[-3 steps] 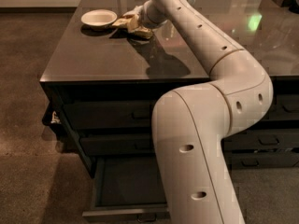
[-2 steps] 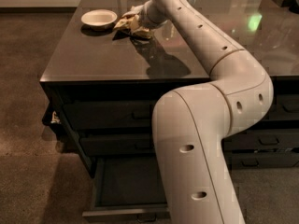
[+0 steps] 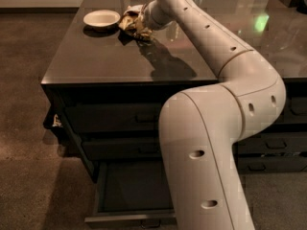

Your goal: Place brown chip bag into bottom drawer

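Around the dark glossy counter (image 3: 96,56) you see a brown speckled floor. Near the far left corner of the counter stands a white bowl (image 3: 101,18), and just beside it, on its right, is the crumpled brown chip bag (image 3: 129,22). Your claw (image 3: 140,25) is at the bag, against its right side, close to the far edge. It is clenched on the bag. Below the front edge, the bottom drawer (image 3: 134,186) stands open, and the white arm (image 3: 211,143) covers its right part.
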You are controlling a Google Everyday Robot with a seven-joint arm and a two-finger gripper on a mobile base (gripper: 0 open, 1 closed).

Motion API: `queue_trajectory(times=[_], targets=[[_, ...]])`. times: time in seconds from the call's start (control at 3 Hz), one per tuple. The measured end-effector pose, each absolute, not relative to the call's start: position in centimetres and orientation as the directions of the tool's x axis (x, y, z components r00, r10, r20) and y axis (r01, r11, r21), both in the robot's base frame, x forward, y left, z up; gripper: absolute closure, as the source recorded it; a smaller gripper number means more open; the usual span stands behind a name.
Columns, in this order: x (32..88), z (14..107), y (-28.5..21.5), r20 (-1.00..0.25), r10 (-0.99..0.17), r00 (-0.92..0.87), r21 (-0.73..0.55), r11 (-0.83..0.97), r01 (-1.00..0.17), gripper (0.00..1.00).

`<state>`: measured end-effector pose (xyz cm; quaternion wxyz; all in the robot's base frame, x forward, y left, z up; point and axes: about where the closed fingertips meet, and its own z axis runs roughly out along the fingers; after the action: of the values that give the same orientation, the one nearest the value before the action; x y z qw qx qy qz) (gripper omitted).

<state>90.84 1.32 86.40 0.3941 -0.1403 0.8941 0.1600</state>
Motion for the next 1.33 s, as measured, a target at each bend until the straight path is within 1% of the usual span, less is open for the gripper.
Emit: queue_trajectory(times=[0.33,0.67,1.33], targets=[[89.9,88.2,-1.2,-0.771,-0.081,-0.631,0.183,0.922,-0.342,1.0],[87.8,91.3,-4.9,-0.814,-0.032,-0.579,0.18,0.935,-0.306,1.0],[79.8,96.9,-11.2,-0.891,-0.011,-0.454,0.131,0.951,-0.28,1.0]])
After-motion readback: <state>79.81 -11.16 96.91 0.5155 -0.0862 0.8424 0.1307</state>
